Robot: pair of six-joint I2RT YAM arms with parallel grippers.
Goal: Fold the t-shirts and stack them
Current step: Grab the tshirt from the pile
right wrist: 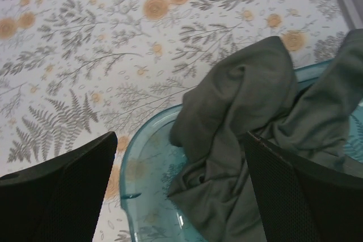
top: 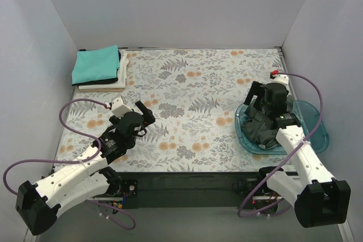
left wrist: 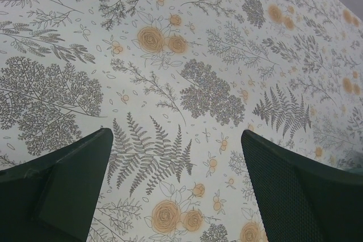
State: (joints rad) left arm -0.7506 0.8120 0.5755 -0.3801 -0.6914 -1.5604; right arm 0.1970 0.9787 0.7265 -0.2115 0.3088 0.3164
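A crumpled dark charcoal-grey t-shirt (top: 260,130) lies in the translucent blue-green tub (top: 317,123) at the right; it also shows in the right wrist view (right wrist: 244,123). My right gripper (top: 258,96) hangs open over the tub's left part, jaws wide, holding nothing. A folded stack sits at the far left corner: a teal t-shirt (top: 96,64) on top, a black one (top: 121,62) under it and a cream-white one (top: 110,85) at the bottom. My left gripper (top: 147,116) is open and empty above the floral cloth (left wrist: 181,83).
The floral tablecloth (top: 187,100) covers the table between the stack and the tub. White walls close in the left, back and right sides. The tub's rim (right wrist: 127,162) lies below my right fingers.
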